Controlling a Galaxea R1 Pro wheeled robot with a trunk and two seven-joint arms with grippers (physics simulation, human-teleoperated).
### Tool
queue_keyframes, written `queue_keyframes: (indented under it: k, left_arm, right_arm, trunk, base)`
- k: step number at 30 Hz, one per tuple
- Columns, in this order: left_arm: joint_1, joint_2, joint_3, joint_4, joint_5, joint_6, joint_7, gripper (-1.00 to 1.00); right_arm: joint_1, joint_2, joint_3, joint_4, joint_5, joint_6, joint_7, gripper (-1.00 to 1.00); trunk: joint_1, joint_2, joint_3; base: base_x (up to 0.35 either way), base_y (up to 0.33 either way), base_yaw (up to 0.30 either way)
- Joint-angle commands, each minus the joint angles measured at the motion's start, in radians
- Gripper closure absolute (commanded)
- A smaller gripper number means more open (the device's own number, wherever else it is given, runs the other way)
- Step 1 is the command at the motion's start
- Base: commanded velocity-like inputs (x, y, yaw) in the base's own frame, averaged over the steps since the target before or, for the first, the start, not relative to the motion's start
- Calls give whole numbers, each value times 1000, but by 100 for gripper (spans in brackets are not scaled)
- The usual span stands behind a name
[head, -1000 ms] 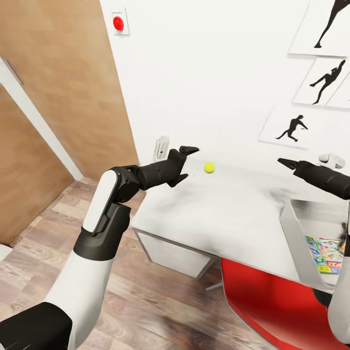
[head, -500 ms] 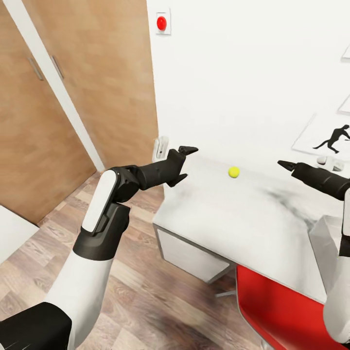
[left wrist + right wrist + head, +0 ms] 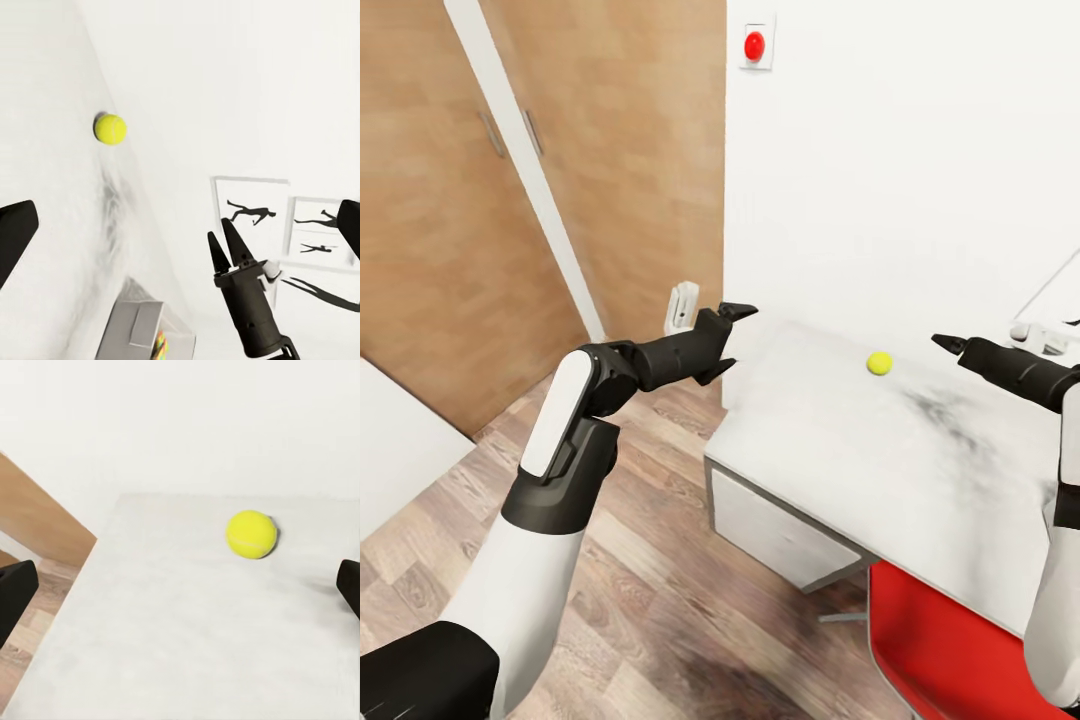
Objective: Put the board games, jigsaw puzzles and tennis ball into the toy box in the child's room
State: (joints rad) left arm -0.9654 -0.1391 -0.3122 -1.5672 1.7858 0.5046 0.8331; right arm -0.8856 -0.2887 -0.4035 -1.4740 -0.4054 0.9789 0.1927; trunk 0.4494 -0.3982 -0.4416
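Head view: the tennis ball (image 3: 879, 363) lies alone on the pale surface (image 3: 840, 450), toward the wall edge at about 3 o'clock from the picture's centre. The left pincer (image 3: 722, 342) hangs just off the surface's far left corner at 9 o'clock from the ball, its two fingers spread and nothing between them. The right pincer (image 3: 950, 343) comes in at 3 o'clock, near the ball but apart from it; its tips look drawn to a point and it carries nothing. A red chair (image 3: 950, 650) sits tucked under the surface at 5 o'clock.

Left wrist view: the ball (image 3: 109, 129) rests on the surface, and the grey toy box (image 3: 146, 330) with a strip of printed colour inside lies farther along it. The right pincer (image 3: 228, 251) shows here with its fingers parted, seen at a slant.

Right wrist view: the ball (image 3: 251, 534) sits ahead between the two dark fingertips (image 3: 15, 596), which stand wide at the picture's edges, so this view reads the pincer as parted.

The step in hand looks like the approach to the ball. Next, one pincer must lower over it, straddle it and close gently, since it may roll. Being round, the ball has no long axis or heading.
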Motion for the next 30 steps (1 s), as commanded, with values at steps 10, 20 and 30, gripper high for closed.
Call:
queue_keyframes:
  k: [10, 20, 30]
  left_arm:
    - [-1, 10, 0, 0, 7, 2, 8, -100]
    - [-1, 13, -1, 0, 7, 2, 8, -100]
    - [-1, 13, -2, 0, 6, 2, 8, -100]
  right_arm:
    - [-1, 0, 2, 0, 9, 5, -9, -100]
    - [-1, 0, 4, 0, 10, 6, -15, -100]
    - [-1, 0, 5, -1, 14, 6, -45, -100]
  trunk:
    - [1, -2, -2]
    - [1, -2, -2]
    - [1, -2, -2]
  base:
    - [29, 107, -12]
    - [110, 243, -211]
    - [177, 272, -266]
